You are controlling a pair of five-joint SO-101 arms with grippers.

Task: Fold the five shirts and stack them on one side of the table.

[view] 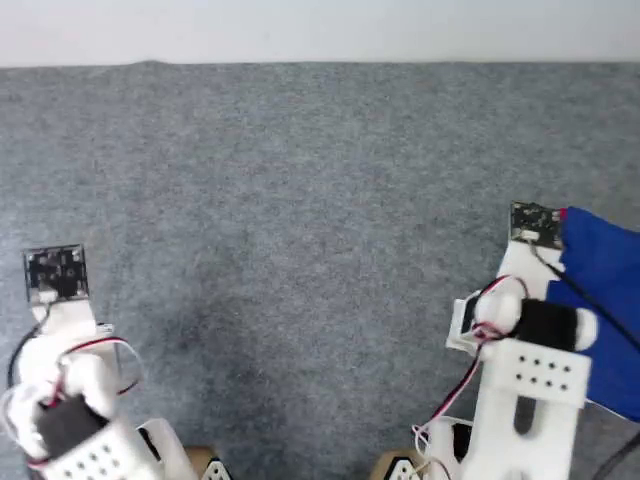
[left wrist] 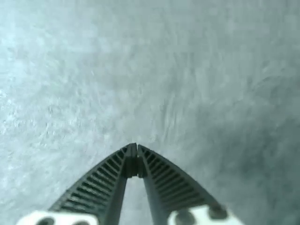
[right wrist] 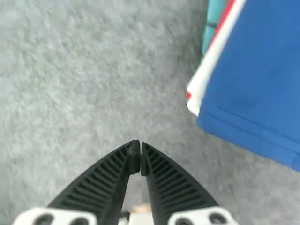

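A stack of folded shirts lies at the table's right edge, with a blue shirt (view: 608,300) on top. In the right wrist view the blue shirt (right wrist: 255,79) covers white, red and teal layers (right wrist: 213,51) that peek out at its edge. My right gripper (right wrist: 136,157) is shut and holds nothing, hovering over bare felt just beside the stack's corner. The right arm (view: 525,350) stands next to the stack in the high view. My left gripper (left wrist: 133,161) is shut and holds nothing over bare felt. The left arm (view: 62,385) sits folded back at the near left.
The grey felt table top (view: 300,200) stretches wide between and beyond the two arms. Its far edge (view: 320,64) meets a pale wall. Both arm bases stand at the near edge.
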